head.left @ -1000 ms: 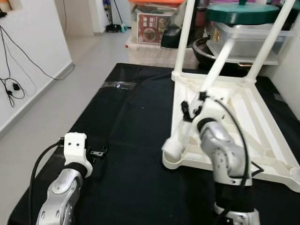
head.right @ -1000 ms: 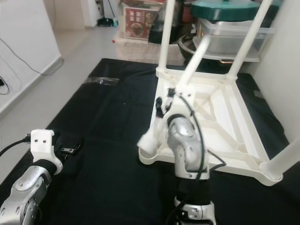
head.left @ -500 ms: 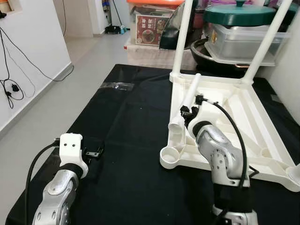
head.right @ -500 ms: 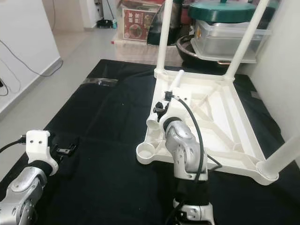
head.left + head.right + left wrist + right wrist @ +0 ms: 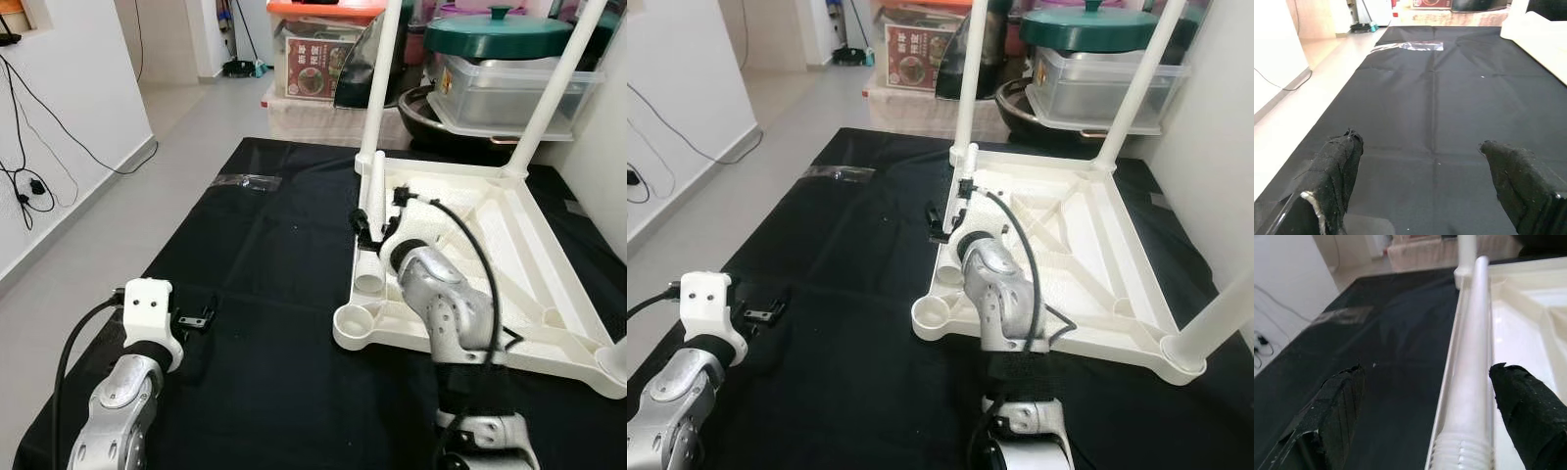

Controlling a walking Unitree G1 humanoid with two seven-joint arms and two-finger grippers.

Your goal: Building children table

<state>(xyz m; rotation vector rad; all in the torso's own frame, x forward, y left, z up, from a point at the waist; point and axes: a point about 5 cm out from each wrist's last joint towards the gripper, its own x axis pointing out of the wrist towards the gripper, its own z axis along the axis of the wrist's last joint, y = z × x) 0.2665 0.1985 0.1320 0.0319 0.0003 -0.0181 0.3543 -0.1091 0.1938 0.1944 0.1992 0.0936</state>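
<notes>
The right end effector (image 5: 1422, 421) hangs with its two black fingers (image 5: 1525, 406) spread wide on either side of a loose white table leg (image 5: 373, 230), no longer pinching it; in the right wrist view the leg runs up between the fingers with a gap on both sides. A second ago that leg was raised at a slant in the same end effector's grip; it now lies flat along the near-left rim of the upturned white children's table (image 5: 509, 255), its threaded end pointing toward the empty corner socket (image 5: 353, 323) just beside it. The table rests upside down on the black mat (image 5: 265, 255) that covers the work table, with three legs already standing in their corners. The leg appears to have been let go rather than seated, so the fourth corner is not yet fitted and the leg will probably need a fresh grasp before it can be stood in the socket. The left end effector (image 5: 1430, 181) rests low over bare mat, well apart from the table, its fingers also held wide and empty. Storage boxes and a green-lidded pot (image 5: 500, 29) crowd the background.
</notes>
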